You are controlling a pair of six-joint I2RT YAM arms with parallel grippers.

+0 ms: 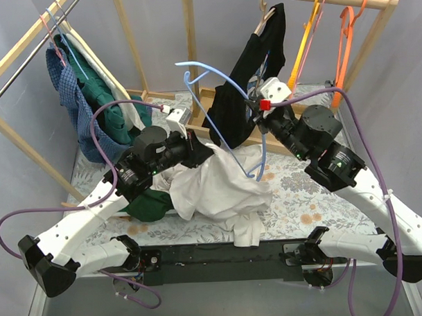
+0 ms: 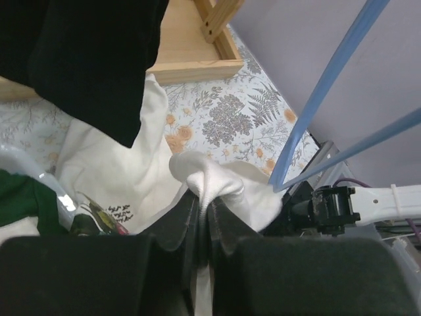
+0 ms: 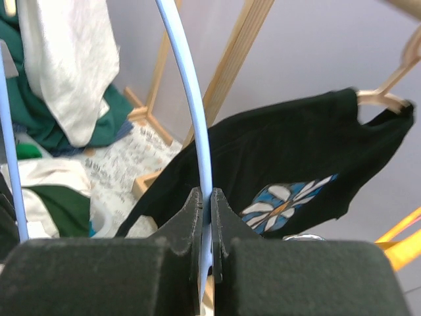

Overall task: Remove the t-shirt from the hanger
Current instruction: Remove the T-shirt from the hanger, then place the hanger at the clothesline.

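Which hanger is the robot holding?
The light blue hanger, pinched in the right gripper. The orange hanger and yellow hanger hang bare and untouched, and a beige hanger carries the black t-shirt.

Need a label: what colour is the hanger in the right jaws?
Light blue; the thin hanger shows best in the right wrist view.

White t-shirt (image 1: 219, 189): printed, crumpled in a loose heap at the front middle of the floral desk (image 1: 302, 189); one fold drawn up into a peak; light blue hanger (image 3: 196, 118): thin, raised, tilted above the heap; lower end meets the cloth.
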